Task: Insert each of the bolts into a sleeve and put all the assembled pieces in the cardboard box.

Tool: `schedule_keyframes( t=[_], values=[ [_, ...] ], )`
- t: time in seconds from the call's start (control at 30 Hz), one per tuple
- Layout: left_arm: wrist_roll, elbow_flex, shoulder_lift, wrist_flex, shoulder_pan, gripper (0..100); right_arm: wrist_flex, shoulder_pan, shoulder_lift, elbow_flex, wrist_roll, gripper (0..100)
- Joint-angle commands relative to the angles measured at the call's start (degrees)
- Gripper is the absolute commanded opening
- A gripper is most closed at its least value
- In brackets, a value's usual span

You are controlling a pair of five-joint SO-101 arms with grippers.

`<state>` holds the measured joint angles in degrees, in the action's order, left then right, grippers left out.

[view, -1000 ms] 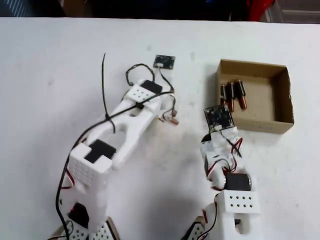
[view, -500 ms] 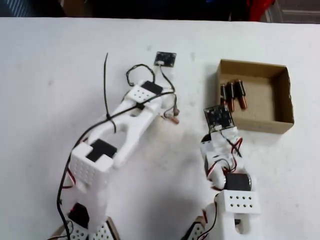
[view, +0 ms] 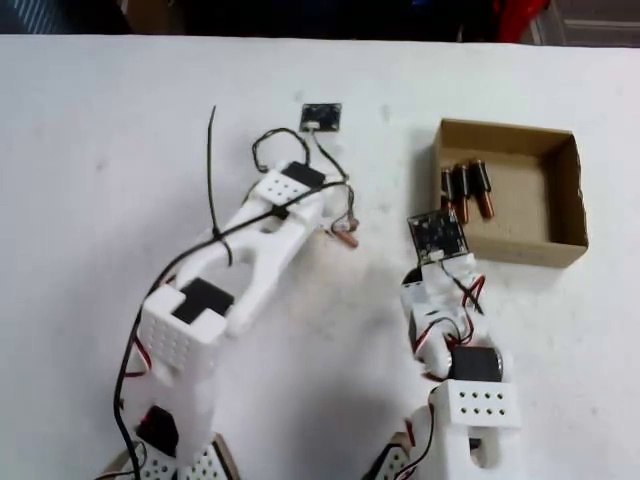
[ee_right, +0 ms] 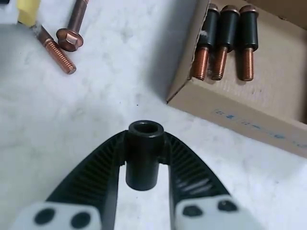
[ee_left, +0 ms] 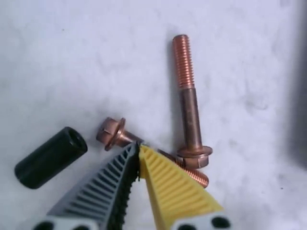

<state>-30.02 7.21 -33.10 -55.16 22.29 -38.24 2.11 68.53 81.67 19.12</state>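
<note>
A: How was the left gripper (ee_left: 139, 149) set?

B: Its grey and yellow fingers were pinched together on the gripped bolt (ee_left: 111, 134). The flanged head stuck out on one side of the tips and the threaded end on the other.

A: And the rest of the loose hardware?

B: A second bolt (ee_left: 188, 105) lay flat on the white table (ee_left: 72, 57), with its head touching the gripped bolt's shank near the threads. A black spare sleeve (ee_left: 50, 158) lay on its side just beside the gripped bolt's head, apart from it.

A: What about the right gripper (ee_right: 144, 143)?

B: It was clamped on a black sleeve (ee_right: 143, 165), one black finger on each side, with the open bore facing the wrist camera. It sat near the cardboard box (ee_right: 230, 108), on the side toward the left arm.

A: Was anything in the box?

B: Three assembled pieces (ee_right: 225, 33) lay side by side against one wall, each a bolt with a sleeve on it and the copper threads showing past the sleeve. From the high view they sat at the box's left end, with the left gripper out on the open table between the box and the left arm's base.
</note>
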Motion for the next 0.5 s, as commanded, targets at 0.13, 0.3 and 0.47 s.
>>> schedule_keyframes(
  t=[0.13, 0.3, 0.47],
  values=[
    [-7.8, 0.7, -0.1, 0.8, -0.8, 2, 1.3, -0.5, 1.4, -0.5, 0.0, 1.8],
    [-9.4, 0.7, 0.0, 0.8, -0.7, 2, 1.3, -0.5, 1.4, -0.5, 0.0, 1.8],
    [-15.6, 0.4, 0.0, 0.7, -0.9, 2, 1.3, -0.5, 1.4, -0.5, 0.0, 1.8]
  ],
)
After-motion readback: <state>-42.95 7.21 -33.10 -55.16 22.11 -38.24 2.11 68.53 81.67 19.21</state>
